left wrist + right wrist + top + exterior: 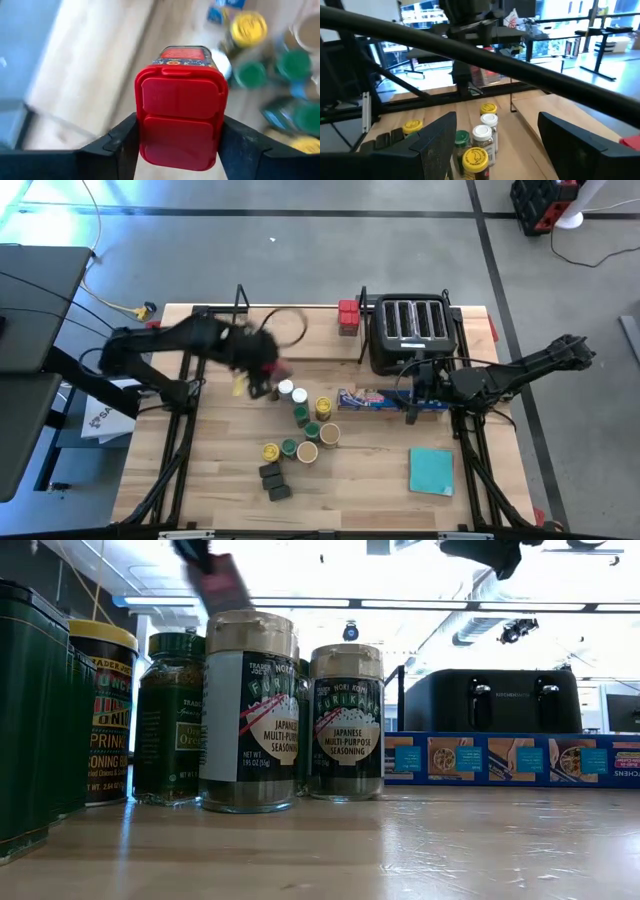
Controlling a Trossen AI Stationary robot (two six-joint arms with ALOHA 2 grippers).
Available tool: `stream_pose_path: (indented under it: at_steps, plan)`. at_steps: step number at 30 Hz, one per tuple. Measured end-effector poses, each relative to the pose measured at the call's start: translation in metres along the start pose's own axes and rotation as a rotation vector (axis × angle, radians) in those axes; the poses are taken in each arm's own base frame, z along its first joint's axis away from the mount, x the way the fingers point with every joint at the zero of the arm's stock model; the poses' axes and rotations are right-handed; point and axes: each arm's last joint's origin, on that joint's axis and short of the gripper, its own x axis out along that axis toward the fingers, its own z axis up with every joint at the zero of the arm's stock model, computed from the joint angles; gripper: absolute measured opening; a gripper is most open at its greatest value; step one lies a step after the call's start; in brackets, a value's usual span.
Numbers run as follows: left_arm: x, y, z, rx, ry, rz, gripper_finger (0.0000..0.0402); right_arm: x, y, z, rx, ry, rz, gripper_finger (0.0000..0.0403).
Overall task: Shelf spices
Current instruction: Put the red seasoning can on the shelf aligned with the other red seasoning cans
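My left gripper [268,375] is shut on a red rectangular spice tin [180,120] and holds it in the air above the spices, between the shelf and the jar cluster. The tin also shows blurred high in the low view [225,585]. Several round jars [300,420] and dark grey blocks [273,480] stand on the table's middle. The shelf [300,330], with black wire uprights and a pale board, stands at the far edge with red tins [347,315] on its right end. My right gripper [412,395] hangs open above the blue box, with nothing between its fingers [440,142]. My left gripper pinches the red tin between its two fingers, one on each narrow side [140,135], close to the red lid end [180,95]. The fingers slant down from above. The tin is lifted clear of the table, lid end toward the wrist, bottom end pointing down at the jars.
A black four-slot toaster [410,330] stands at the far right beside the shelf. A long blue wrap box [385,400] lies in front of it. A teal square pad [432,470] lies near the right front. Bare wood shows at the table's near left.
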Motion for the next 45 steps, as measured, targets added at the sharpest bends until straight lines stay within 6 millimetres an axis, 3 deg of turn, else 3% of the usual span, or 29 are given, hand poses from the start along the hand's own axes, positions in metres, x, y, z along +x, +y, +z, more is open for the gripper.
stream_pose_path:
  at_steps: [4, 11, 17, 21, 24, 39, 45]
  plan:
    - [0.024, 0.022, 0.042, 0.157, -0.006, 0.013, 0.0206, 0.000, -0.001, -0.001, 0.041, 0.008, -0.029, 0.0275]
    - [0.100, 0.052, 0.106, 0.350, 0.042, 0.062, 0.0206, 0.000, -0.003, -0.006, 0.150, 0.034, -0.097, 0.0275]
    - [0.166, 0.061, 0.133, 0.414, 0.072, 0.024, 0.0206, 0.000, -0.005, -0.009, 0.229, 0.054, -0.144, 0.0275]
    - [0.191, 0.064, 0.141, 0.429, 0.072, 0.027, 0.0219, 0.000, -0.006, -0.011, 0.260, 0.055, -0.173, 0.0275]
    - [0.201, 0.064, 0.144, 0.436, 0.049, 0.028, 0.0230, 0.000, -0.006, -0.011, 0.269, 0.054, -0.177, 0.0275]
    - [0.211, 0.061, 0.152, 0.394, -0.046, -0.035, 0.0239, 0.000, -0.006, -0.012, 0.277, 0.067, -0.167, 0.0275]
    - [0.212, 0.060, 0.153, 0.377, -0.059, -0.046, 0.0269, 0.000, -0.006, -0.013, 0.263, 0.079, -0.169, 0.0275]
